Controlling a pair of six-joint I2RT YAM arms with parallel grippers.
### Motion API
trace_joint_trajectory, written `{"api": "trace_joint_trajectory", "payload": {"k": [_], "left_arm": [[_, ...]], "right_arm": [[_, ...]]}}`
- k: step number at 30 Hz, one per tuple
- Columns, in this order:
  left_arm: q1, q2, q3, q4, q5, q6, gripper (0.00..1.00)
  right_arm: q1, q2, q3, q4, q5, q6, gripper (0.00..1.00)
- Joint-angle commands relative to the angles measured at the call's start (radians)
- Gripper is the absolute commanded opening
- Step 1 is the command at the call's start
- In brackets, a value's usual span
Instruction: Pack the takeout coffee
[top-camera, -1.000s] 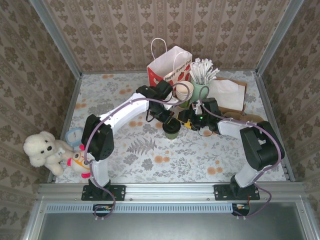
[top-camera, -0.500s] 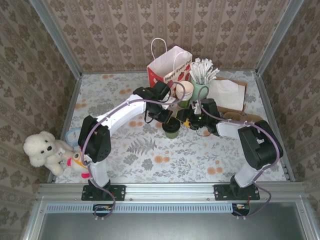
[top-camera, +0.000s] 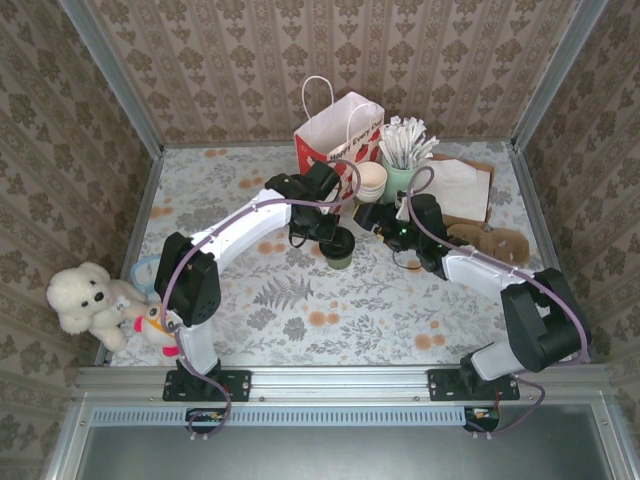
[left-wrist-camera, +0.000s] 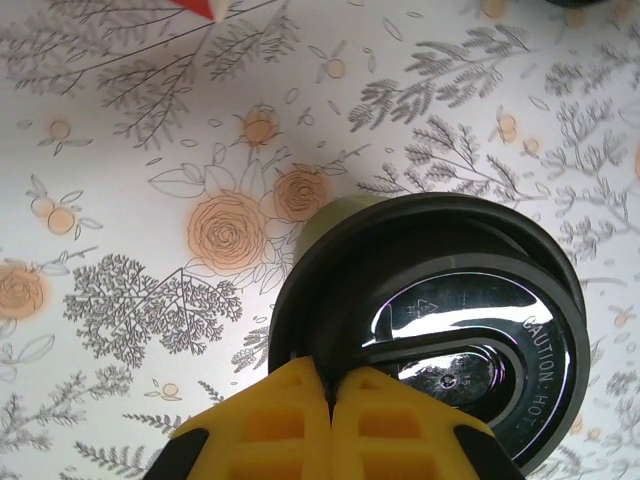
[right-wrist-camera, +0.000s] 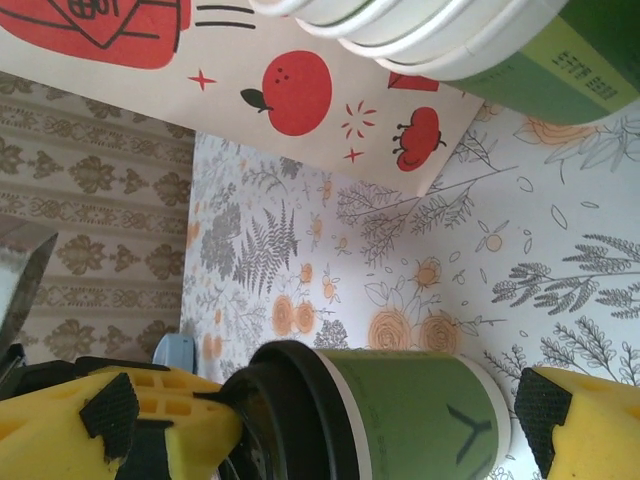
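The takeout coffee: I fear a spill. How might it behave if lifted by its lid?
The takeout coffee looks like paper, so a hard squeeze would probably dent it. The left gripper seems to only rest its closed, empty fingertips against the black lid, which is glossy and might slip or pop off.

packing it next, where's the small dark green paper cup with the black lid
Top view: the dark green cup stands mid-table, just in front of the red-printed white paper bag, under the left gripper.
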Motion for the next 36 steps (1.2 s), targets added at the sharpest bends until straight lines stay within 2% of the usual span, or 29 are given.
{"api": "trace_joint_trajectory", "payload": {"k": [1, 4, 7, 10, 14, 17, 20, 32, 36], "left_arm": [[-0.003, 0.002, 0.064, -0.03, -0.058, -0.153, 0.0], [0.001, 0.012, 0.063, -0.032, -0.1, -0.237, 0.0], [0.013, 0.012, 0.069, -0.036, -0.136, -0.335, 0.0], [0.023, 0.042, 0.109, -0.078, -0.118, -0.427, 0.0], [0.024, 0.113, 0.185, -0.202, -0.114, -0.486, 0.0], [0.026, 0.139, 0.185, -0.207, -0.099, -0.523, 0.0], [0.025, 0.156, 0.205, -0.236, -0.131, -0.552, 0.0], [0.032, 0.234, 0.269, -0.297, -0.1, -0.567, 0.0], [0.031, 0.239, 0.265, -0.29, -0.091, -0.567, 0.0]], "right_arm": [[0.054, -0.038, -0.038, 0.022, 0.116, 0.04, 1.0], [0.086, -0.038, -0.073, 0.061, 0.179, 0.073, 1.0], [0.11, -0.027, -0.138, 0.208, 0.226, 0.167, 1.0], [0.141, 0.011, -0.146, 0.28, 0.251, 0.193, 1.0], [0.175, 0.054, -0.141, 0.332, 0.24, 0.212, 1.0], [0.189, 0.081, -0.144, 0.354, 0.273, 0.258, 1.0], [0.199, 0.115, -0.151, 0.437, 0.258, 0.296, 1.0], [0.208, 0.113, -0.253, 0.453, 0.271, 0.329, 1.0], [0.208, 0.165, -0.224, 0.525, 0.209, 0.315, 0.99]]}}
